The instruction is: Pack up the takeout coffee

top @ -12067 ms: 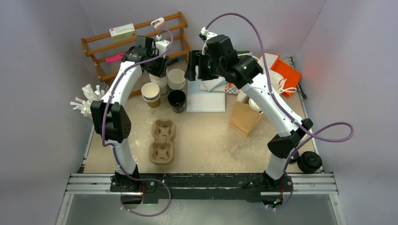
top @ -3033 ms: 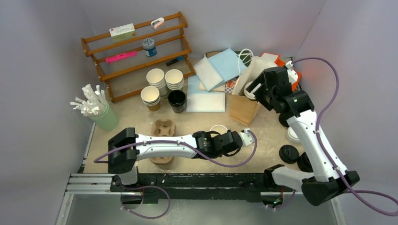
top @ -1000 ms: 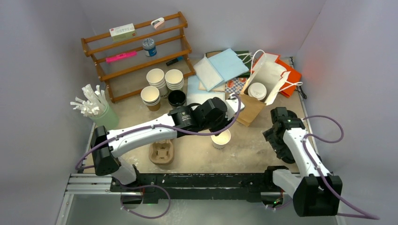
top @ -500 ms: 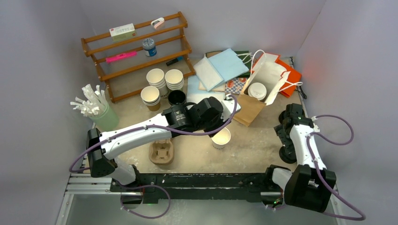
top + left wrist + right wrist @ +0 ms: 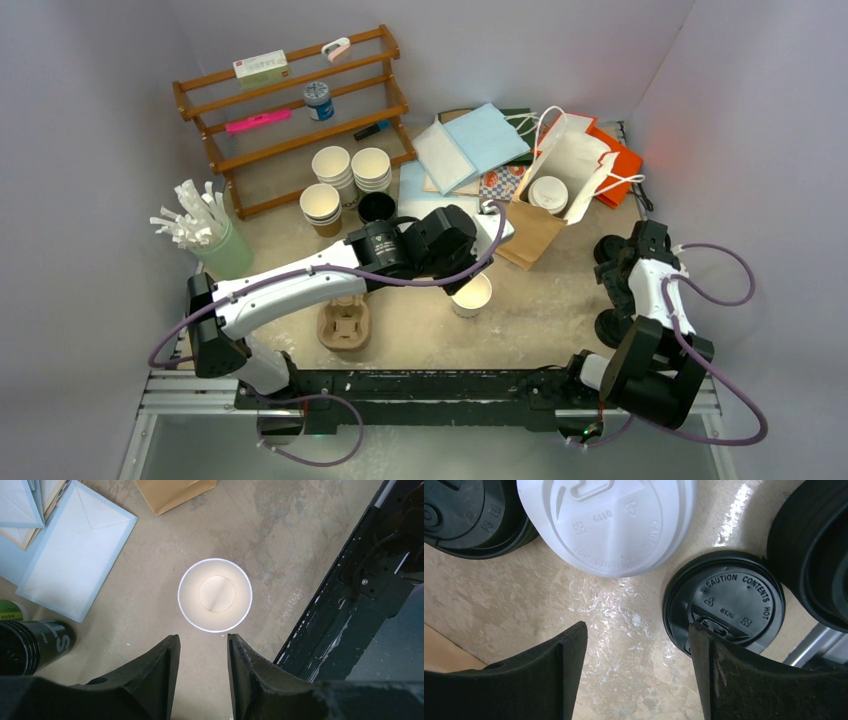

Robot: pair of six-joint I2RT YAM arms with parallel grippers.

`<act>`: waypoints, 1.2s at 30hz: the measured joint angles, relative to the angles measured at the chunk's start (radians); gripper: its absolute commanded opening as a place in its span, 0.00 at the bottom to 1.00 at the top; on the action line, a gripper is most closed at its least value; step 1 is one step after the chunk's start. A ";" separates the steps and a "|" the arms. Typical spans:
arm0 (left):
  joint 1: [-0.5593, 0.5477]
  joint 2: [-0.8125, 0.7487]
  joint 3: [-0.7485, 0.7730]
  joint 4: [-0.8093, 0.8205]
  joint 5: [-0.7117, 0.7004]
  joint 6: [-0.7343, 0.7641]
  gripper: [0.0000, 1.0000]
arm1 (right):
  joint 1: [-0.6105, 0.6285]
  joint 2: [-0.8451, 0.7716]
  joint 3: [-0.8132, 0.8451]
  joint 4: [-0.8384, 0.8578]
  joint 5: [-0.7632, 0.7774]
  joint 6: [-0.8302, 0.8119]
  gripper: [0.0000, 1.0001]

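We see the left gripper (image 5: 201, 642) over the middle of the table (image 5: 280, 525), its two dark fingers parted with only bare tabletop in the gap, so it grasps nothing. Just beyond its fingertips stands the open cup (image 5: 215, 595), upright and without a lid, white inside with a round bottom in plain view. The fingers are not touching it. From above, that same cup sits just near of the paper bag (image 5: 527, 238), whose brown corner also shows at the top of the left wrist view. In the bag's open mouth we find the lidded cup (image 5: 548, 193), topped in white. To the left of the open cup lie a pale blue envelope (image 5: 75, 570) and, nearer the wrist, a black cup (image 5: 30, 645). The right gripper (image 5: 634, 645) is at the table's right edge with its fingers spread wide and nothing between them (we count it as released). Ahead of it lies a white lid (image 5: 606, 520), with a black lid (image 5: 724, 605) beside its right finger. More black lids (image 5: 469, 515) lie at the far left of that view and at its right edge. A pulp cup tray (image 5: 345, 325) sits near the left arm's base.
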 measured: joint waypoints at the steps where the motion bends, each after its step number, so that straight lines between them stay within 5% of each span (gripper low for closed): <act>1: 0.000 0.002 0.002 0.000 0.000 -0.005 0.41 | -0.006 0.000 -0.005 0.014 -0.007 -0.007 0.75; 36: 0.000 0.061 0.029 -0.023 -0.012 -0.015 0.41 | -0.023 -0.002 -0.051 0.046 -0.092 0.008 0.68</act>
